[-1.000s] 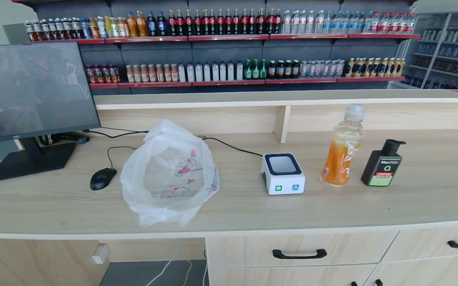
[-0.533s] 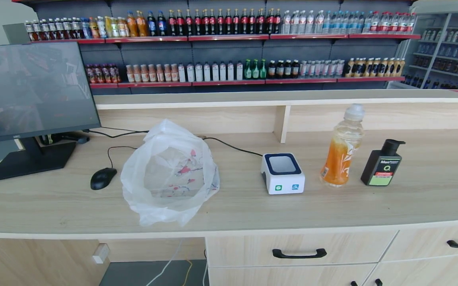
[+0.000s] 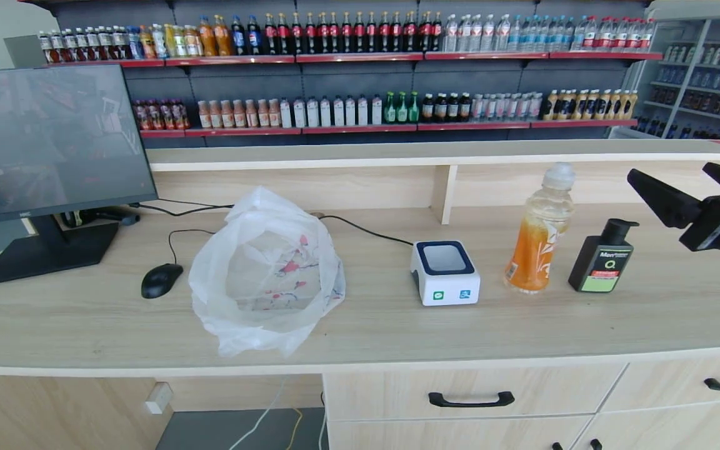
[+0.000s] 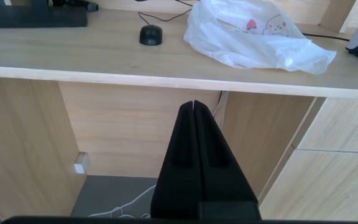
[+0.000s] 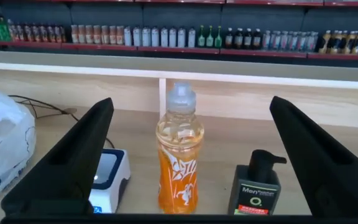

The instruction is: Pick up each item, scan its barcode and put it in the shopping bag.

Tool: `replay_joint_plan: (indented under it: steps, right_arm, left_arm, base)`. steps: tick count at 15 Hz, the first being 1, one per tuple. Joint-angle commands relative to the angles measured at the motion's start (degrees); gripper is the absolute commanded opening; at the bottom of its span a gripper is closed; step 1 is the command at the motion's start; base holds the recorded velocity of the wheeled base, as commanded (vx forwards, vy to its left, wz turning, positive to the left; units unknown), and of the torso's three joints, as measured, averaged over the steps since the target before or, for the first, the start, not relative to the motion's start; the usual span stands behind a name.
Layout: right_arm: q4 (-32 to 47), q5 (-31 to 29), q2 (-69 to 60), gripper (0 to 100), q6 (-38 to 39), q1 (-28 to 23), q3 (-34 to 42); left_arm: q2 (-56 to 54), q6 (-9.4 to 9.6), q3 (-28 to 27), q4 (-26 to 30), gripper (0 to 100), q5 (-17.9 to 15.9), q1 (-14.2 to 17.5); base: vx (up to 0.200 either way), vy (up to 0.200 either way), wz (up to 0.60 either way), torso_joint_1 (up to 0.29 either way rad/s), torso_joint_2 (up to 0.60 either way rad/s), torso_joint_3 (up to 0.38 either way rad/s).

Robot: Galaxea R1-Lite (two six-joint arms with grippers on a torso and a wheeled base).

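Your right gripper (image 3: 668, 172) has just come in over the right end of the surface (image 3: 397, 325); a second ago no arm was above it at all. Its jaws stand wide apart and hold nothing. It hangs in the air, apart from the black pump bottle (image 3: 600, 262) and higher than its pump head. In its own wrist camera the orange drink bottle (image 5: 179, 158) stands framed between the two fingers, though the pump bottle is the nearer of the two.

Your left gripper (image 4: 193, 106) has its fingers pressed together on nothing and sits in front of the front edge of the surface, slightly above the height of the top, facing the cabinet under the bag.

Nothing on the surface has moved in that second. The orange bottle is upright toward the right end, about midway between front and back edges, and the pump bottle is just beside it on the right-end side, not touching. The scanner (image 3: 444, 272) sits near the middle with its window facing up. The shopping bag (image 3: 266, 281) slumps left of the middle, mouth open, with no product visible inside. A mouse (image 3: 161, 280) lies farther toward the left end.

So the arrival marks the approach to the first pick: both items are not yet scanned or bagged. Mind the close spacing, since a wide jaw closing on one bottle could nudge its neighbour
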Motion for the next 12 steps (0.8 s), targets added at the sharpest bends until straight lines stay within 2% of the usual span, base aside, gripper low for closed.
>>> replay_joint_plan:
  steps: [1,4,5,7,12]
  right_arm:
    - [-3.51,-0.03,3.42,100,0.14,2.98,0.76]
    - [-21.35,-0.55,14.14,100,-0.13,3.25,1.11]
    - [-27.24,-2.66,17.65,100,-0.39,3.86,0.67]
    - [-27.24,-4.77,18.53,100,-0.48,5.71,0.85]
    - [-27.24,-5.12,16.34,100,-1.71,6.15,8.41]
  left_arm:
    - [-0.02,0.01,0.02,-0.01,0,0.00,0.07]
    - [-0.02,0.01,0.02,-0.01,0,0.00,0.07]
    - [-0.02,0.01,-0.06,-0.01,0,0.00,0.07]
    - [-0.02,0.01,0.02,-0.01,0,0.00,0.07]
    - [-0.02,0.01,-0.06,-0.01,0,0.00,-0.01]
  base:
    - [0.000,0.000,0.00,0.000,0.00,0.000]
    - [0.000,0.000,0.00,0.000,0.00,0.000]
    - [0.000,0.000,0.00,0.000,0.00,0.000]
    - [0.000,0.000,0.00,0.000,0.00,0.000]
    - [0.000,0.000,0.00,0.000,0.00,0.000]
